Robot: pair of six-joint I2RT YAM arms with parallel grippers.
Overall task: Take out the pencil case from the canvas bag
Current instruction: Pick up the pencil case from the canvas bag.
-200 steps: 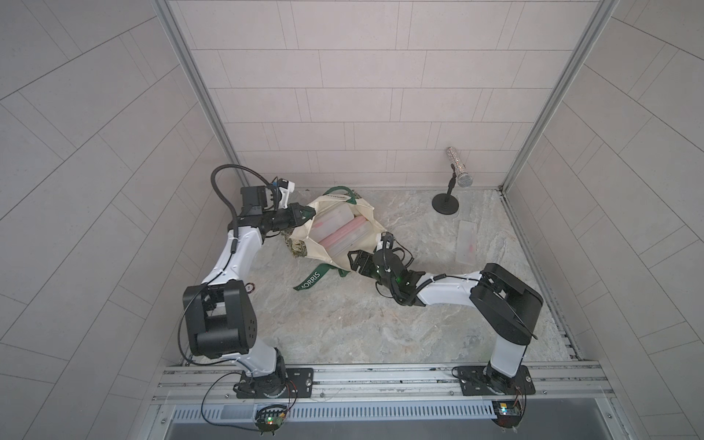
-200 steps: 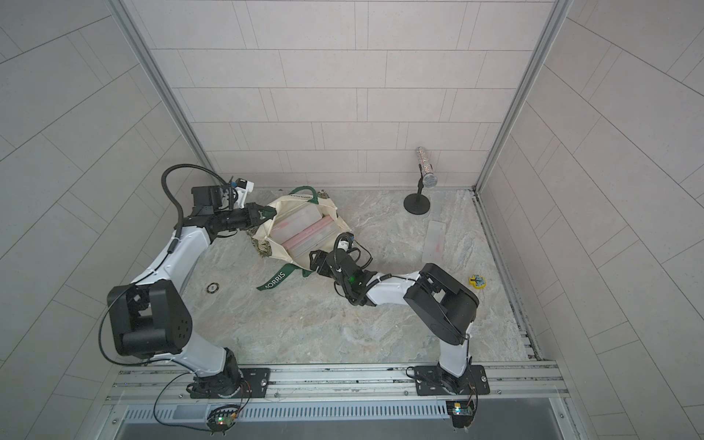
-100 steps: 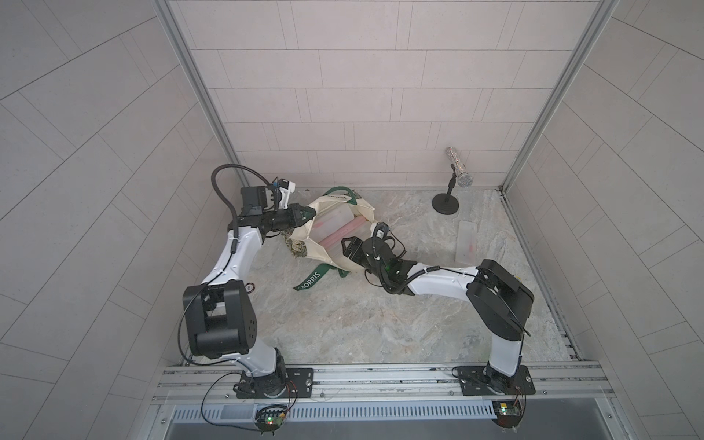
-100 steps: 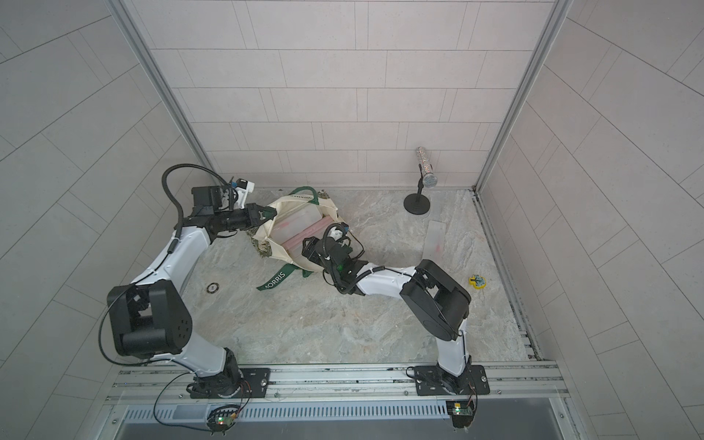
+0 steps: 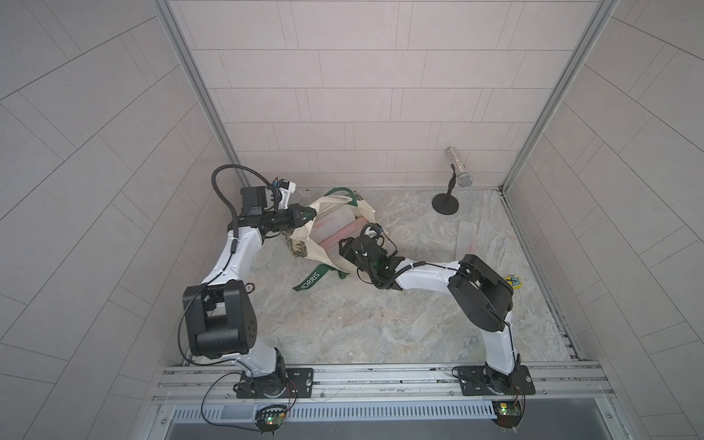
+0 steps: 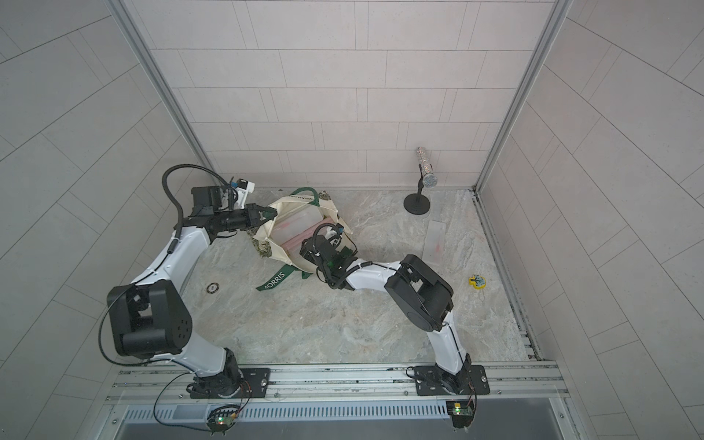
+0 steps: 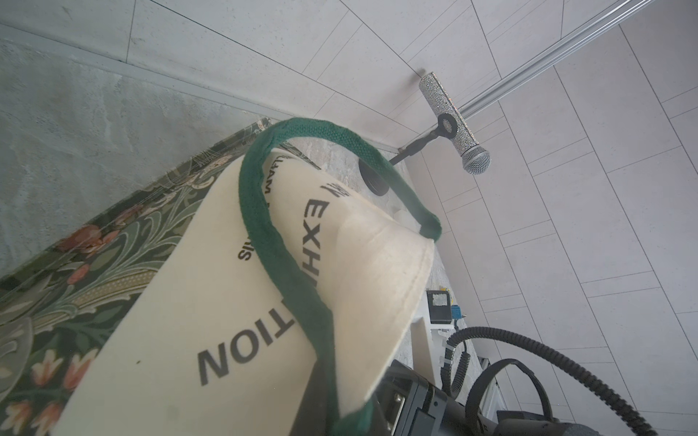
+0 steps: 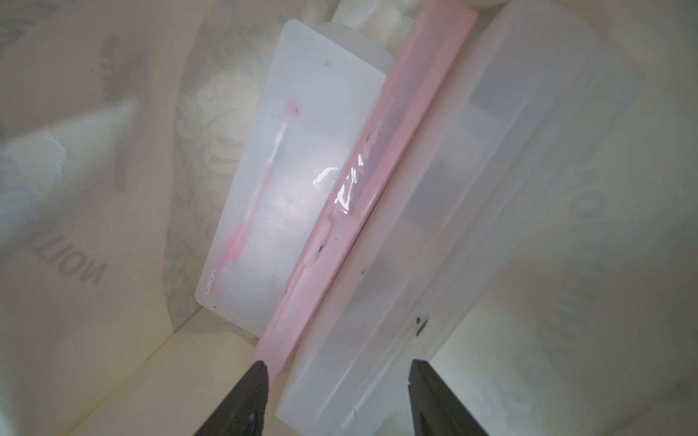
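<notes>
- Pencil case (image 8: 434, 245) lay inside the bag (image 5: 318, 249), its near end between the parted jaws of my right gripper (image 8: 336, 364).
- Step: the grasp; next, I judged, pinch that end firmly and draw it out the mouth.
- Farther off, my left gripper (image 5: 306, 215) was clamped on the bag's rim, propping it open.

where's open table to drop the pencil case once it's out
Widest bare patch: front middle of the table, from the front rail up to the loose strap of the canvas bag. A smaller one between the bag and the microphone stand. Crowded at back left: the left gripper pinches the bag's rim, the right gripper reaches inside.
</notes>
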